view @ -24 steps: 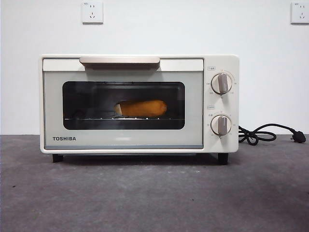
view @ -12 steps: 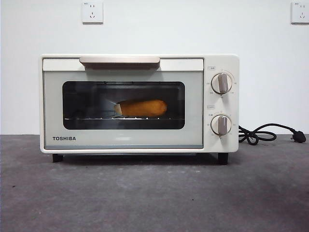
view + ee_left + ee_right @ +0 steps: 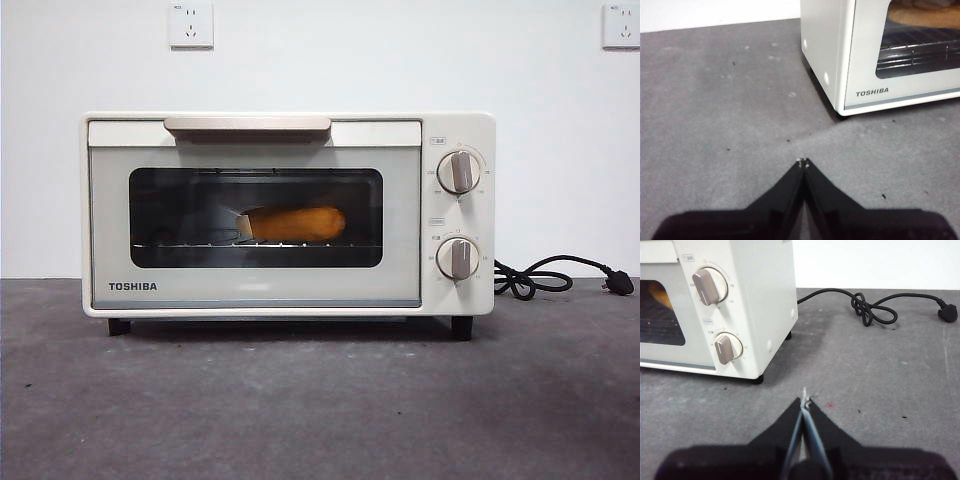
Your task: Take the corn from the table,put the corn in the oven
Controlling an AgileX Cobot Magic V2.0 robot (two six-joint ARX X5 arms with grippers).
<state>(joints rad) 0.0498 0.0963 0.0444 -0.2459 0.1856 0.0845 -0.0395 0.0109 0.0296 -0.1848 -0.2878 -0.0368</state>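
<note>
The corn [image 3: 295,223] lies on the wire rack inside the cream-white oven [image 3: 288,290], seen through the dark glass of its shut door. In the left wrist view an edge of the corn [image 3: 922,15] shows behind the window. My left gripper [image 3: 803,162] hovers over the table [image 3: 320,400] in front of the oven's left corner, shut and holding nothing. My right gripper [image 3: 804,401] is over the table off the oven's knob side, also shut and holding nothing. Neither arm shows in the front view.
The oven's black cord [image 3: 545,277] coils on the table to the right, ending in a plug [image 3: 620,285]; the cord [image 3: 875,310] also shows in the right wrist view. Two beige knobs [image 3: 459,172] sit on the oven's right panel. Wall sockets [image 3: 191,25] are behind.
</note>
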